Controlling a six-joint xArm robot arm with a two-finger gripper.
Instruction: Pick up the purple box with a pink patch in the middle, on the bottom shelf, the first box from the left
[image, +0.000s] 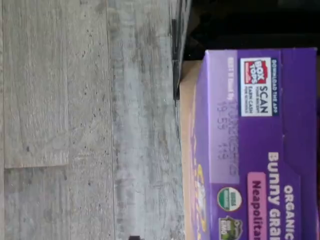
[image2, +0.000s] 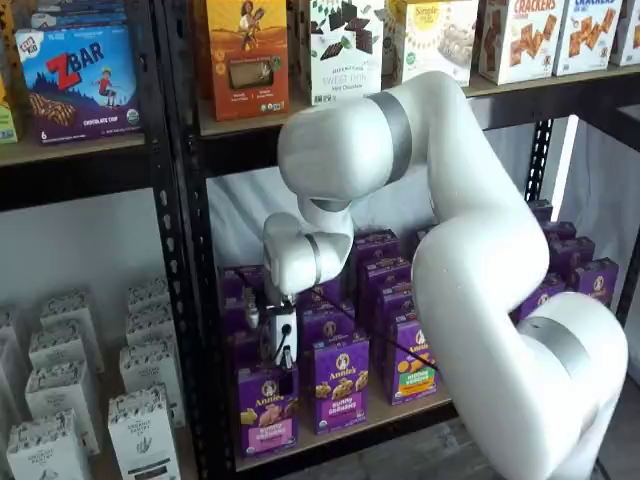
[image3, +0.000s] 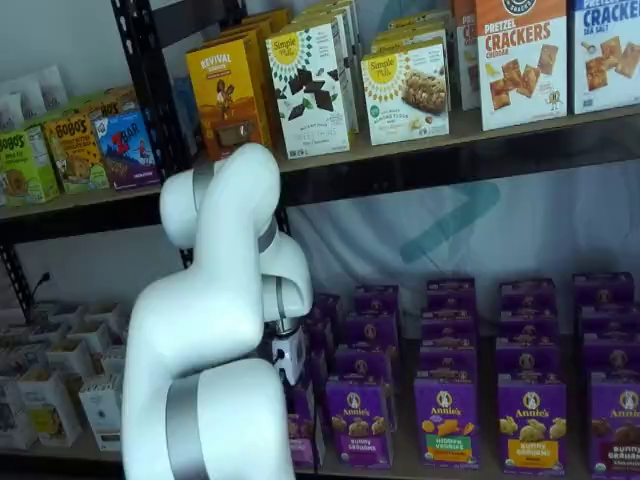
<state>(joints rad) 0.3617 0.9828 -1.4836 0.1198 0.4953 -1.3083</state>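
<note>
Purple box (image: 255, 150) fills the right side of the wrist view from above (pink "Neapolitan" patch on its top flap). It stands at the front left corner of the bottom shelf (image2: 400, 412), directly beneath the gripper (image2: 284, 372). Finger state: cannot tell. Judged light, stiff cardboard, slightly slick; grip the upper side panels, squeezing gently.

upright purple cardboard box (image2: 267, 407) stood at the left end of the light wooden bottom shelf (image2: 400, 412), white gripper (image2: 283, 352) positioned directly above it, matching boxes ranked behind and rightward
</note>
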